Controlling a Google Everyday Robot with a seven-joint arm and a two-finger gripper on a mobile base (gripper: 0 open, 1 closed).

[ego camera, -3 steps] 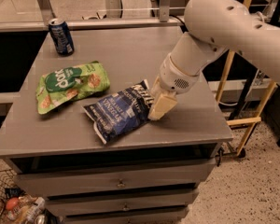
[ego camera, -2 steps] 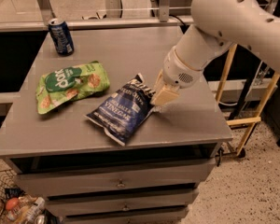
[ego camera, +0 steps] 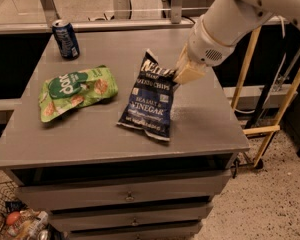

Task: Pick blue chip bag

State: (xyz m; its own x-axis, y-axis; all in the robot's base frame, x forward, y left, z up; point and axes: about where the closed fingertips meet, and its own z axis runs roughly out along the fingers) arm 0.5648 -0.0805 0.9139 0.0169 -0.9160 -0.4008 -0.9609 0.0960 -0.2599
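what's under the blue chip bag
Only the grey table shows around the blue chip bag, gripped at its top corner by the gripper. The patch directly beneath is covered.

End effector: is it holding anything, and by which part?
Yes: the end effector holds the blue chip bag by its upper right edge, near the top seal.

The tool (ego camera: 180, 78) hides the blue chip bag's (ego camera: 149, 101) upper right edge.
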